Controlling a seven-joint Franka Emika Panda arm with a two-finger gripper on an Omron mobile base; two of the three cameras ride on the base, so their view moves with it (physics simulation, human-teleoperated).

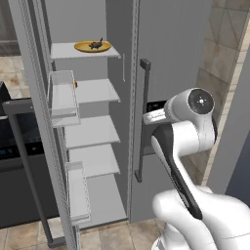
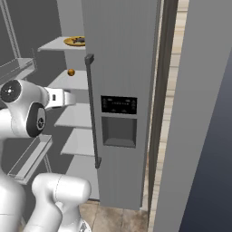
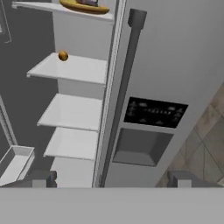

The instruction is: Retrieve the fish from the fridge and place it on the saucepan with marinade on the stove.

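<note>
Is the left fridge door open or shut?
Open: the left door is swung out, exposing the shelves; the right door is shut.

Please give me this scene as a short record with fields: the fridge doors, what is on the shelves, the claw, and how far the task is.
fridge: left door swung open, right door closed
top shelf: yellow plate with a dark fish on it
second shelf: small orange ball near the back
lower shelves: bare
right door front: dark control panel above a dispenser recess
claw: open, holding nothing, in front of the fridge and apart from it, facing the right door's handle
task: fish not yet picked up
</note>
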